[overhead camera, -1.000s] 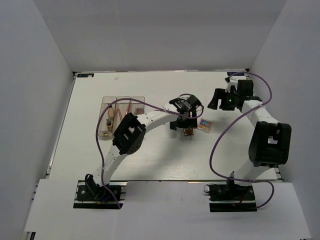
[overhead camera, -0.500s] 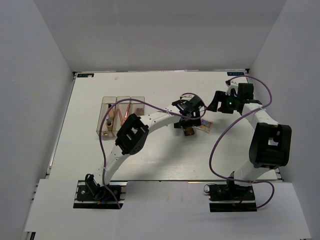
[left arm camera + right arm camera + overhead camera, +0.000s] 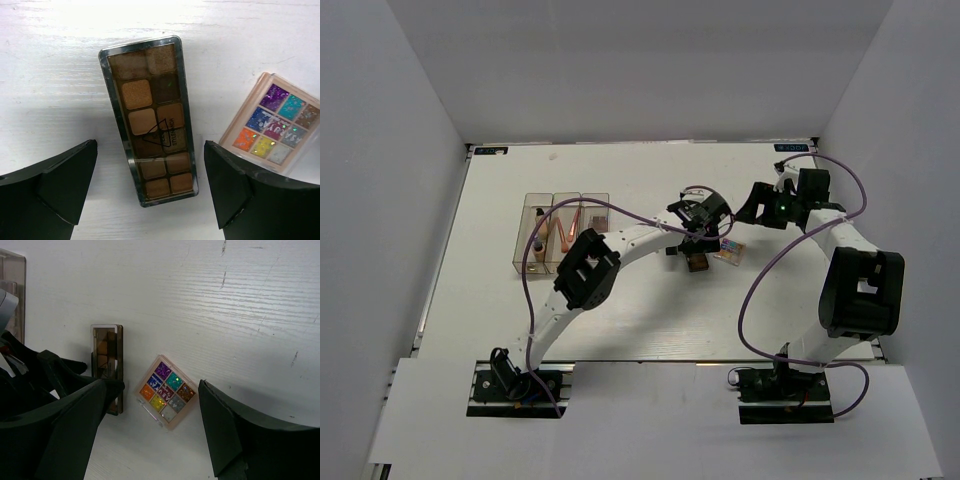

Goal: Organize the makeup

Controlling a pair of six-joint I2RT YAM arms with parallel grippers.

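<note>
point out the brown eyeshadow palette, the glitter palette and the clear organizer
brown eyeshadow palette (image 3: 150, 120), left wrist view, middle of its lid
glitter palette (image 3: 272, 127), left wrist view, centre pan
clear organizer (image 3: 540, 196), top external view, far rim

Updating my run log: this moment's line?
left fingers open, over long brown eyeshadow palette; right fingers open, empty; square multicolour palette alongside

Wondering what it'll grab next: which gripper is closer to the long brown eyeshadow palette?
Left. The left gripper hangs directly over the brown palette, jaws open on either side; the right gripper stands apart, off to its right.
</note>
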